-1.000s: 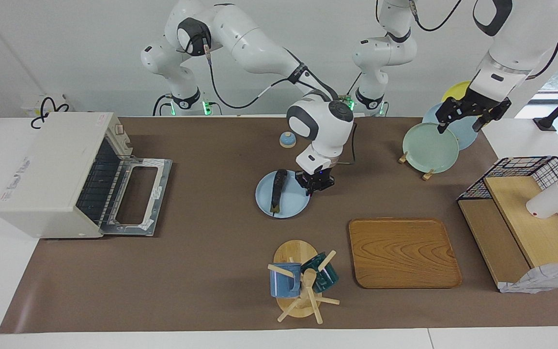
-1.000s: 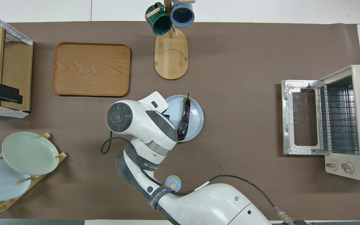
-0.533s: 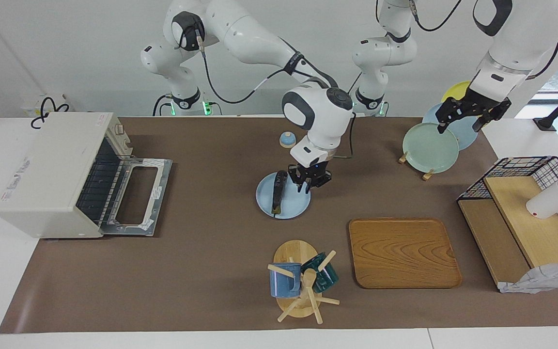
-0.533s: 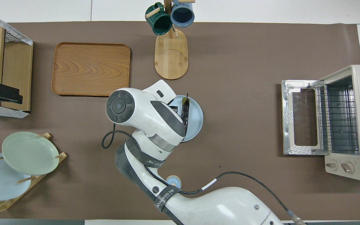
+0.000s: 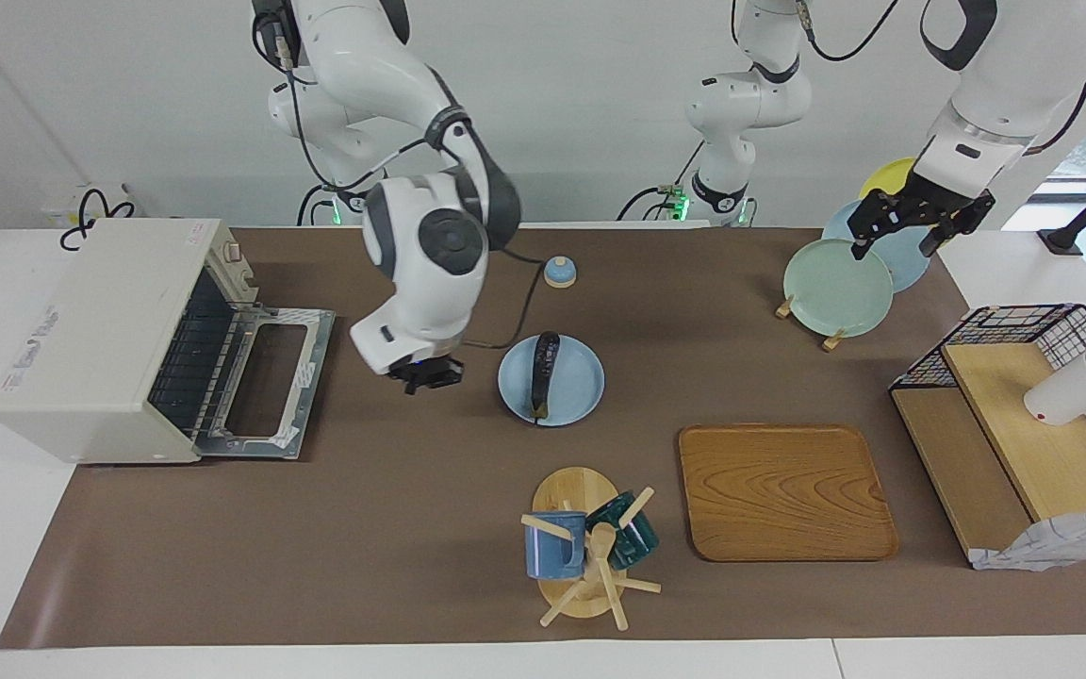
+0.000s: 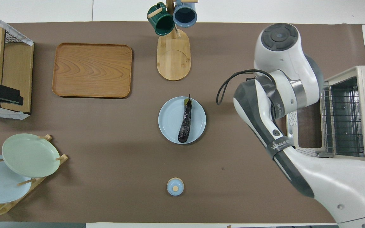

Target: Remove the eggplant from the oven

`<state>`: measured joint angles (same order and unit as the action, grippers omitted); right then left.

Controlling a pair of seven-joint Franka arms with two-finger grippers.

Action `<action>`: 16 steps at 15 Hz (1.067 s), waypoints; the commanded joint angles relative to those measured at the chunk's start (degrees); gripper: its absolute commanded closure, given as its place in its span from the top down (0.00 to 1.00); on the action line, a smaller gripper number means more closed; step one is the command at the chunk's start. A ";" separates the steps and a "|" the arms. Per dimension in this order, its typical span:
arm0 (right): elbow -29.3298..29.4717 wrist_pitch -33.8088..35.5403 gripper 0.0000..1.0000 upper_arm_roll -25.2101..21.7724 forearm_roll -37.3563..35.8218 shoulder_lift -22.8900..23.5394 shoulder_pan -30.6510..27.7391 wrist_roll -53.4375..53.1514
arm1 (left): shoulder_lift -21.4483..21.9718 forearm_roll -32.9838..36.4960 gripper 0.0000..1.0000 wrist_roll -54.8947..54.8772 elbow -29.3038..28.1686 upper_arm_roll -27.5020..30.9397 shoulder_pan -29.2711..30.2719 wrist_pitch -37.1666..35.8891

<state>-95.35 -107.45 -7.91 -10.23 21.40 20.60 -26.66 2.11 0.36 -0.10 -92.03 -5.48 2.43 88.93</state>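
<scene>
Eggplant [image 5: 541,372] lies on blue plate [image 5: 577,387], out of the oven [image 5: 100,335].
Looks light, glossy, slippery (grip mid-body); right gripper [image 5: 424,373] shut, empty, near oven door; left gripper [image 5: 911,223] open, empty, waiting.

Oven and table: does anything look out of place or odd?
Only the oven: its door hangs open on an empty rack. The eggplant lies neatly on the blue plate. Nothing spilled or damaged.

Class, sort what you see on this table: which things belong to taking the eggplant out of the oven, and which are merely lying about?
Job: eggplant, oven, blue plate under it, right gripper.

Lying about: wooden tray, mug stand, plate rack, wire basket, small lid.
</scene>
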 commanded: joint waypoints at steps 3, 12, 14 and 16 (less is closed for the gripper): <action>-20.04 -13.14 0.00 1.14 -2.60 -7.95 -4.87 0.20 | 0.97 0.69 1.00 0.19 -1.13 -0.67 -0.15 0.10; -27.87 -19.55 0.00 1.14 -2.77 -9.18 -6.36 0.55 | -1.04 -2.03 1.00 3.97 -3.06 -0.76 -10.94 3.35; -27.88 -19.29 0.00 1.14 -4.52 -9.18 -6.63 0.90 | -2.45 -3.25 1.00 4.23 -3.24 -0.85 -13.49 5.10; -27.87 -18.94 0.00 1.14 -7.60 -9.18 -7.15 1.78 | -5.87 -4.93 1.00 7.72 -3.06 -0.76 -17.35 8.35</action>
<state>-121.47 -125.62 -7.67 -15.25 14.03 15.09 -26.49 -0.94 -3.22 4.50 -94.98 -7.13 -11.18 93.88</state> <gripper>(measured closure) 0.991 0.000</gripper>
